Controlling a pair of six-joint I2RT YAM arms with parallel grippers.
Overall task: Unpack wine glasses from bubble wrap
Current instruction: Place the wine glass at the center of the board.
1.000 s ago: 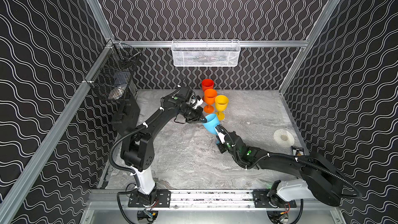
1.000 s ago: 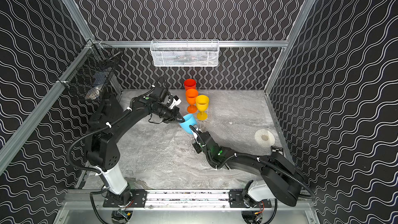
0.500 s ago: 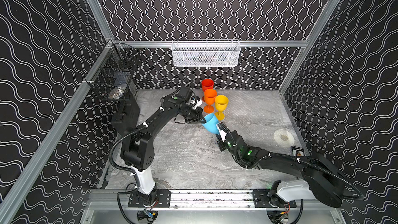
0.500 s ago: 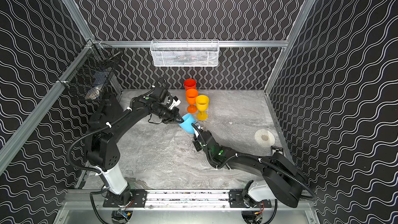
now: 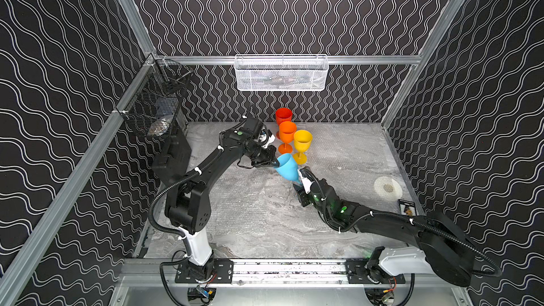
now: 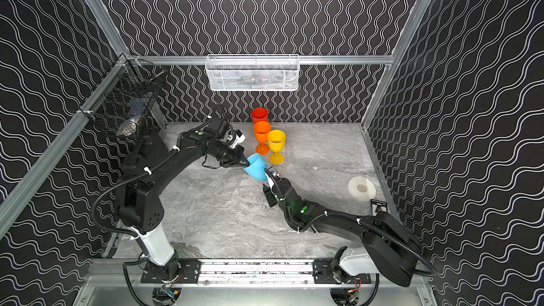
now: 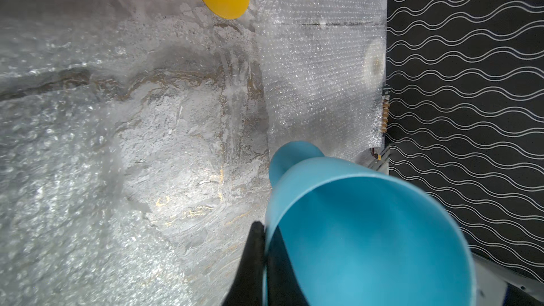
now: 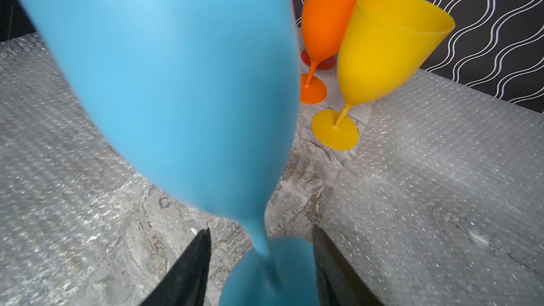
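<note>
The light blue wine glass [image 5: 287, 167] [image 6: 256, 167] leans over the table's middle, its bowl toward the left arm. My left gripper [image 5: 274, 162] [image 7: 263, 228] is shut on its rim [image 7: 368, 231], one finger inside the bowl and one outside. My right gripper [image 5: 300, 178] [image 8: 260, 228] is open, its fingers either side of the blue stem [image 8: 259, 239] and clear of it. Red [image 5: 283, 116], orange [image 5: 287, 133] and yellow [image 5: 302, 139] wine glasses stand upright just behind. Bubble wrap [image 5: 347, 148] [image 8: 441, 157] lies in flat sheets on the table.
A white wire basket [image 5: 281, 73] hangs on the back wall and a black wire basket [image 5: 153, 107] on the left rail. A white round disc [image 5: 388, 188] and a small dark card [image 5: 406, 207] lie at the table's right edge.
My right gripper's jaws have opened off the blue glass's stem. The left gripper has stayed shut on the rim and the glass has barely moved.
</note>
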